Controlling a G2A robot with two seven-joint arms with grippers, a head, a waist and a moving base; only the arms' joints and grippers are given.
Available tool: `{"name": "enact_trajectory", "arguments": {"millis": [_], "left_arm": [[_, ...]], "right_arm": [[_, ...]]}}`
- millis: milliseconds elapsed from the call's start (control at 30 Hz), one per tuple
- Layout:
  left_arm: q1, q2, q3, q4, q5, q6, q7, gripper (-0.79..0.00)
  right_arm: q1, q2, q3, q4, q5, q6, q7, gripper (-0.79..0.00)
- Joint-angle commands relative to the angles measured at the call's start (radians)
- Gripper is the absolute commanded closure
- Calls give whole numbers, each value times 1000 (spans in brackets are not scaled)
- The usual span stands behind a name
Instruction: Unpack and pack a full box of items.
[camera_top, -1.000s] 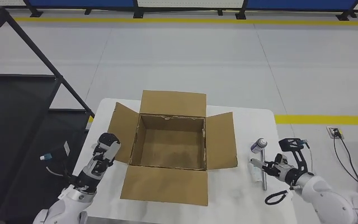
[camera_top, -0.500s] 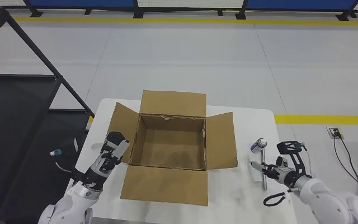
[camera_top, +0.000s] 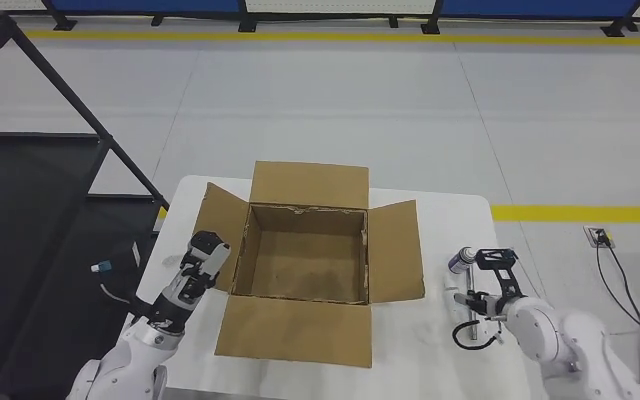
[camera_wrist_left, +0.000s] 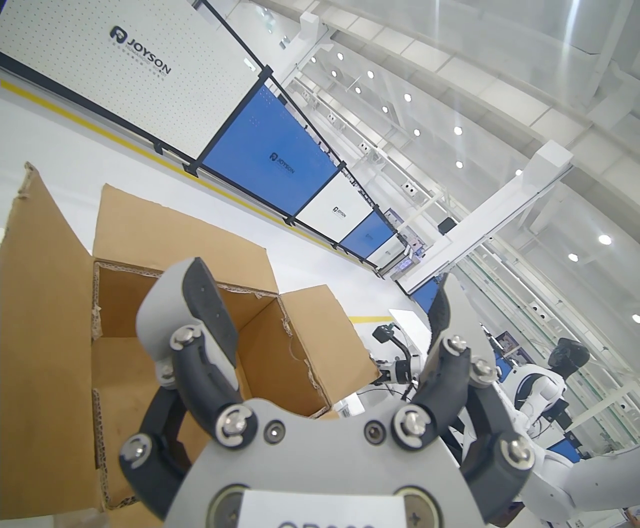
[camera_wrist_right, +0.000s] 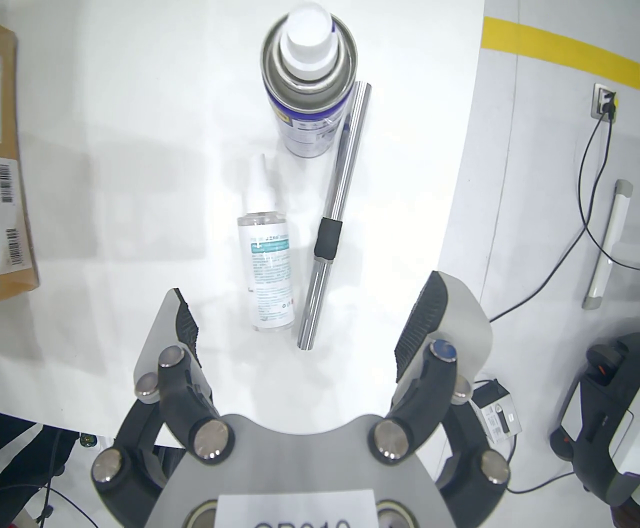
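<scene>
The right tool (camera_wrist_right: 304, 325) hangs over the desk (camera_wrist_right: 125, 125) with its jaws spread wide and nothing between them. Just ahead of its fingertips a small clear bottle (camera_wrist_right: 267, 260) lies flat, its printed label turned up; the text is too small to read. A metal rod (camera_wrist_right: 330, 225) with a black collar lies just beside the bottle. Past both stands a spray can (camera_wrist_right: 310, 85), upright, with a white nozzle and a blue-and-yellow label. Off to the tool's side is a flap of the cardboard box (camera_top: 300, 330), with barcode stickers (camera_wrist_right: 10, 210) on it. The box is open, all four flaps are folded out, and its bare cardboard floor shows.

The left tool (camera_wrist_left: 320, 295) is likewise wide open and holds nothing. It sits close beside the box's near side flap.

Since a second ago, the right tool has swung in over the bottle and rod. The left tool has edged nearer the flap.
</scene>
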Motion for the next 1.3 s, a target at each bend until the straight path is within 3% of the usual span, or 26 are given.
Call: {"name": "enact_trajectory", "arguments": {"millis": [0, 67, 200, 333, 867, 1267], "left_arm": [[-4, 0, 1, 2, 0, 1, 1, -785], [-7, 0, 2, 6, 0, 1, 2, -785], [-12, 1, 2, 10, -2, 4, 2, -785], [-16, 1, 2, 12, 0, 8, 3, -785], [-23, 3, -2, 11, 7, 19, 4, -785], [-19, 5, -7, 5, 14, 21, 6, -785]], "right_arm": [[29, -4, -16, 40, 0, 9, 6, -625], [55, -8, -29, 83, 13, 6, 6, -616], [103, -14, -46, 168, 42, -8, -3, -477], [139, -20, -67, 227, 55, -24, -9, -388], [258, -46, -151, 409, 57, -25, -9, -299], [303, -62, -190, 493, 63, -29, -32, -277]]}}
